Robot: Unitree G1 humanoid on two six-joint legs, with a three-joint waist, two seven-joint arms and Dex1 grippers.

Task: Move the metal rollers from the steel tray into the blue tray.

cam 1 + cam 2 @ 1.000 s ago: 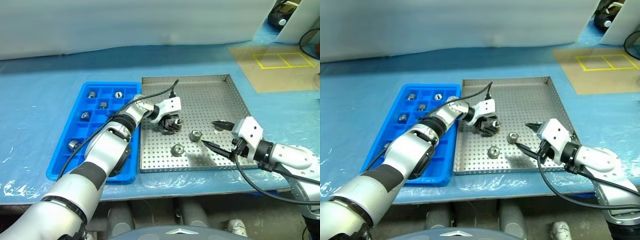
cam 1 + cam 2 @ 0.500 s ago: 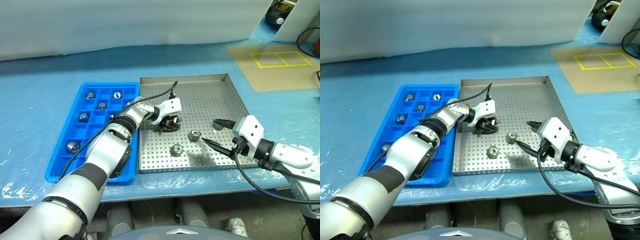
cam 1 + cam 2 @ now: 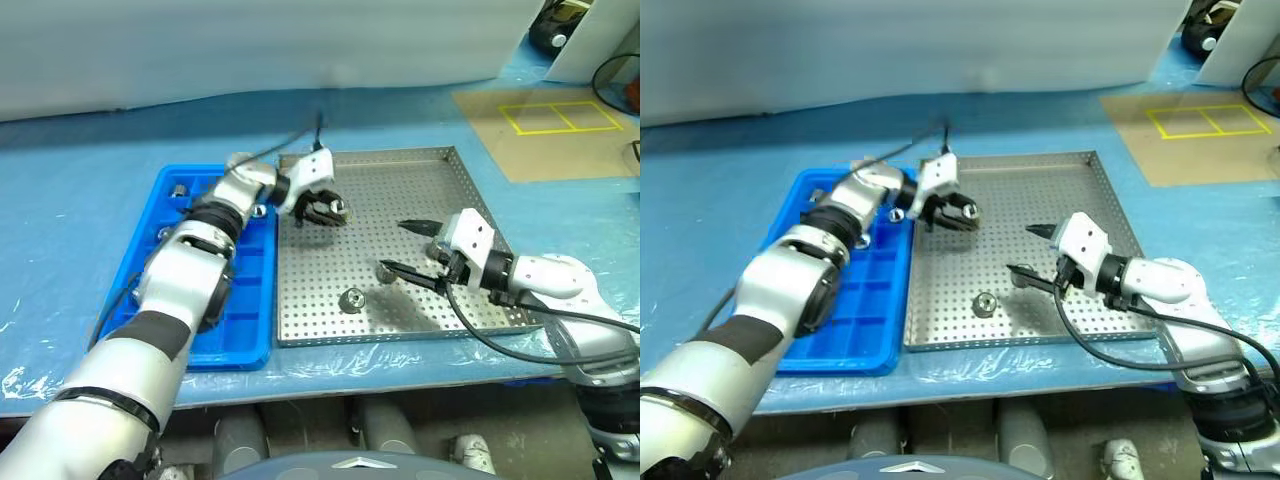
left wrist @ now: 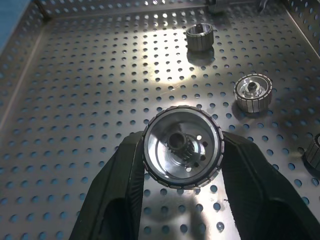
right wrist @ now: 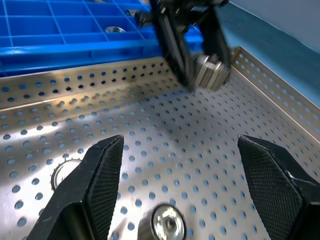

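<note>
A table (image 3: 80, 200) covered in wrinkled blue plastic sheet carries the blue tray (image 3: 250, 330) and the steel tray (image 3: 400, 190) side by side, touching. A brown cardboard sheet (image 3: 560, 150) with yellow taped squares lies at the far right.

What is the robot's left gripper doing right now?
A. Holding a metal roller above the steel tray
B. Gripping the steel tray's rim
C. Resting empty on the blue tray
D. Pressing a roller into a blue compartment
A: the left gripper is shut on a roller, with the steel tray beneath it.
</note>
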